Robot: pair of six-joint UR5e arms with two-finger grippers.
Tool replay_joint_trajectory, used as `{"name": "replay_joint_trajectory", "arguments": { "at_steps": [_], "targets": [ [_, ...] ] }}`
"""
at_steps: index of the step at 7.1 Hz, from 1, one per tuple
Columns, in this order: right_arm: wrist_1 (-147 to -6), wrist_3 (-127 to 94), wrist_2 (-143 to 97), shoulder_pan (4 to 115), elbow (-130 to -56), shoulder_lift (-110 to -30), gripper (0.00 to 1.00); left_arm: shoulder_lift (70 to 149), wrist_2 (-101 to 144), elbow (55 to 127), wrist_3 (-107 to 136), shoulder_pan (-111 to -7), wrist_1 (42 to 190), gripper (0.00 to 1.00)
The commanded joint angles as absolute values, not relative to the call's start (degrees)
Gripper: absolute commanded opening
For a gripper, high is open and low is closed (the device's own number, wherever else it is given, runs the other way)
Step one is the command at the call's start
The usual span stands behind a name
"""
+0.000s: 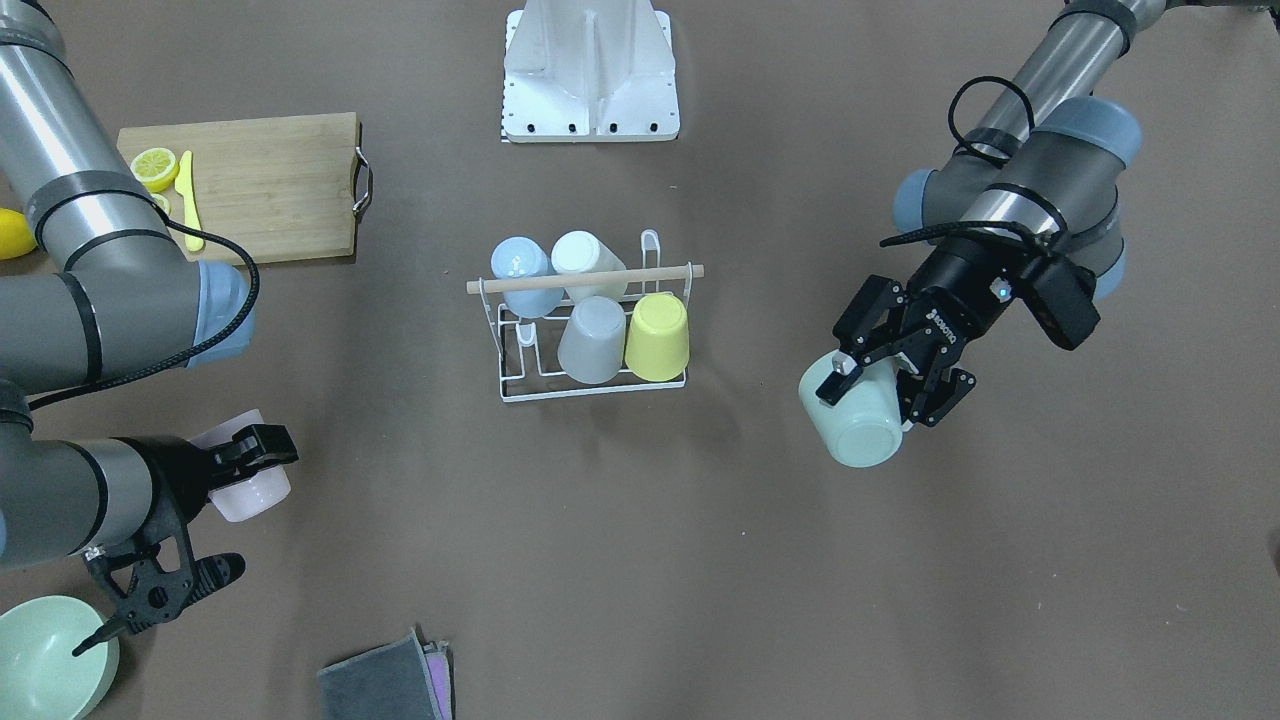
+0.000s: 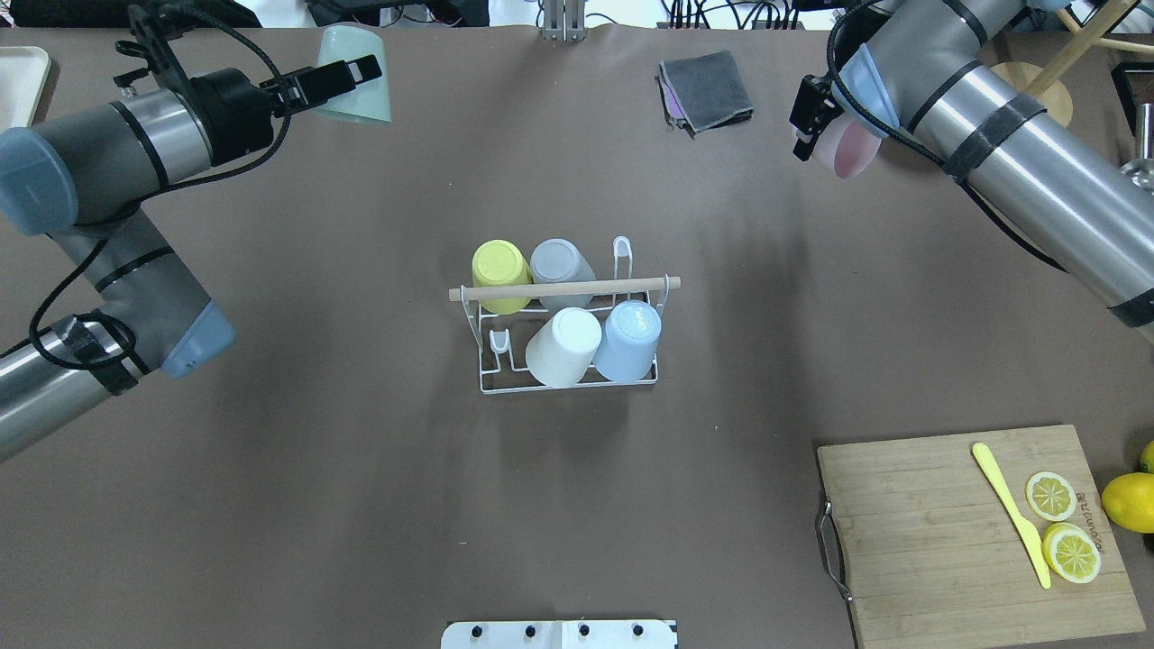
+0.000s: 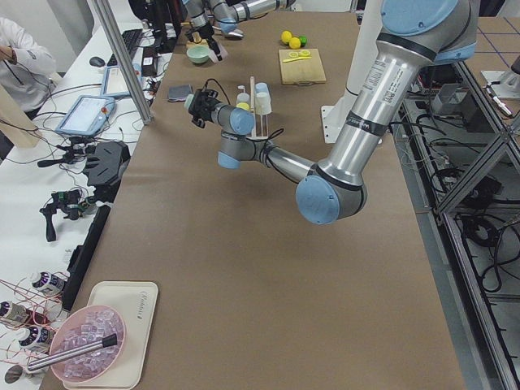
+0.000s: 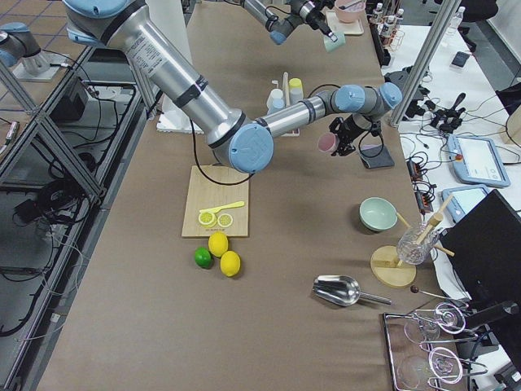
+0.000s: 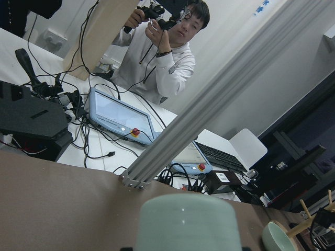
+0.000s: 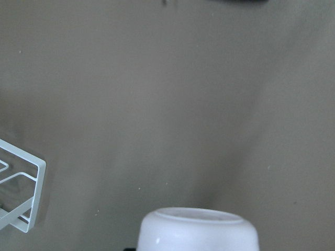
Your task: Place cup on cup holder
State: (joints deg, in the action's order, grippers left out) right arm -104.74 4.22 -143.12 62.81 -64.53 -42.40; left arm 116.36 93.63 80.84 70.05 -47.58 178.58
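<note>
The cup holder (image 1: 585,278), a white wire rack with a wooden rod handle, stands mid-table and also shows in the overhead view (image 2: 563,288). Yellow (image 2: 500,266), grey (image 2: 559,261), white (image 2: 563,347) and blue (image 2: 628,340) cups sit upside down on its prongs. Two prongs stand bare. My left gripper (image 1: 880,385) is shut on a mint green cup (image 1: 860,425), held tilted in the air well off to the rack's side. My right gripper (image 1: 232,462) is shut on a pale pink cup (image 1: 255,490), held up on the rack's other side. The rack's corner (image 6: 21,193) shows in the right wrist view.
A wooden cutting board (image 2: 947,532) carries lemon slices and a yellow knife, with whole lemons beside it. A mint bowl (image 1: 40,660) and folded grey cloths (image 1: 385,680) lie near the right arm. The white robot base plate (image 1: 590,70) is behind the rack.
</note>
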Motion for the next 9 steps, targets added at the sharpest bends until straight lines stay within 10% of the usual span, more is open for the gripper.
{"name": "replay_joint_trajectory", "arguments": {
  "at_steps": [1,9],
  "targets": [
    [-94.6,4.1,-139.2,64.2,-64.7,-42.7,0.00,115.4,93.6,84.4,65.3,-44.6,178.7,0.00],
    [-52.8,-20.3,-132.0,60.1,-77.1,-52.5,0.00,108.6,79.4,97.3,54.2,-27.3,178.7,0.00]
  ]
}}
